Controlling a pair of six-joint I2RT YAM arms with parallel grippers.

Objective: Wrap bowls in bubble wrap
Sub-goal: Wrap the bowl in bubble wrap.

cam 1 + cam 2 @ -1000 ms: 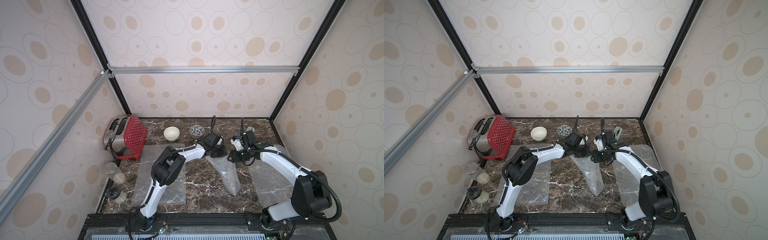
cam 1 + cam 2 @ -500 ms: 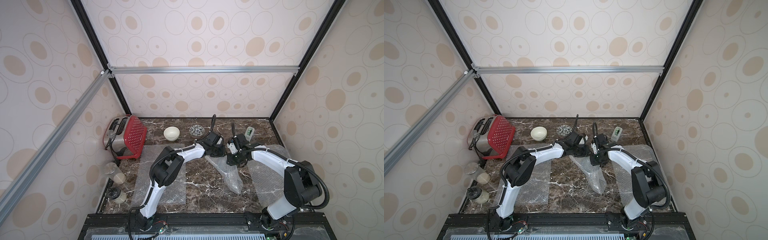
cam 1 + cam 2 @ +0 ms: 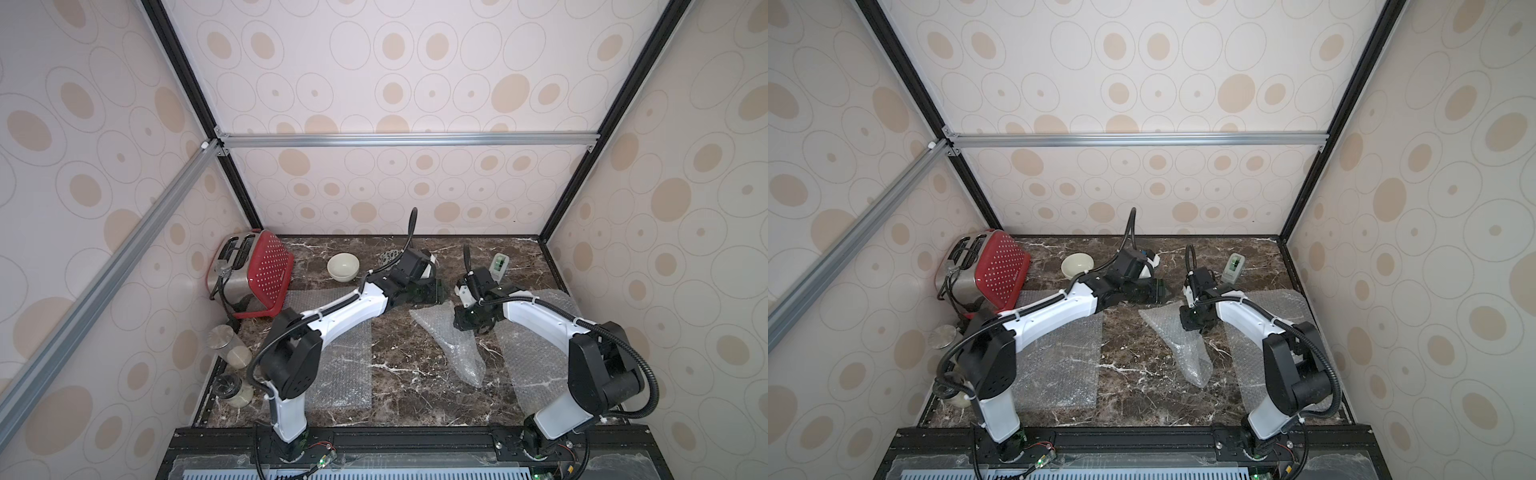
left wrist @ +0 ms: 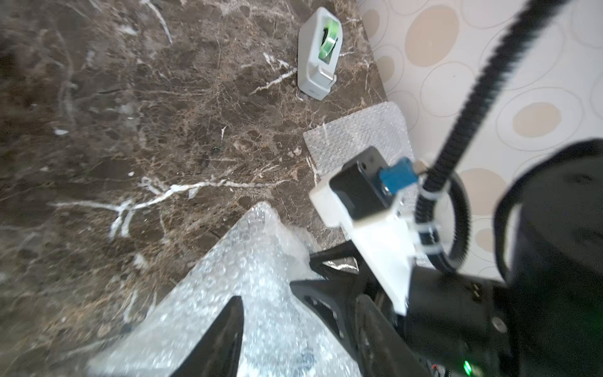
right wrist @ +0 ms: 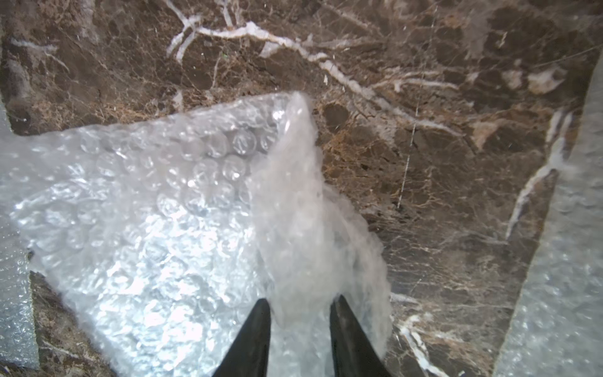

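The crumpled clear bubble-wrap sheet (image 3: pixel 451 345) lies mid-frame on the dark brown marble worktop (image 3: pixel 407 386) in both top views. One flat clear bubble-wrap sheet (image 3: pixel 345 374) lies toward the frame's left and a second flat sheet (image 3: pixel 536 365) toward its right. The right gripper (image 5: pixel 301 298) has its jaws pinching a raised fold of the crumpled sheet. The left gripper (image 3: pixel 436 293), just above the sheet's upper edge, shows its jaws spread, with one finger (image 4: pixel 233 326) over the wrap. The plain cream-white round ceramic bowl (image 3: pixel 343 267) stands unwrapped at upper left of centre, near the red toaster (image 3: pixel 266 270). A leaf-patterned bowl (image 3: pixel 385 257) is mostly hidden behind the left arm.
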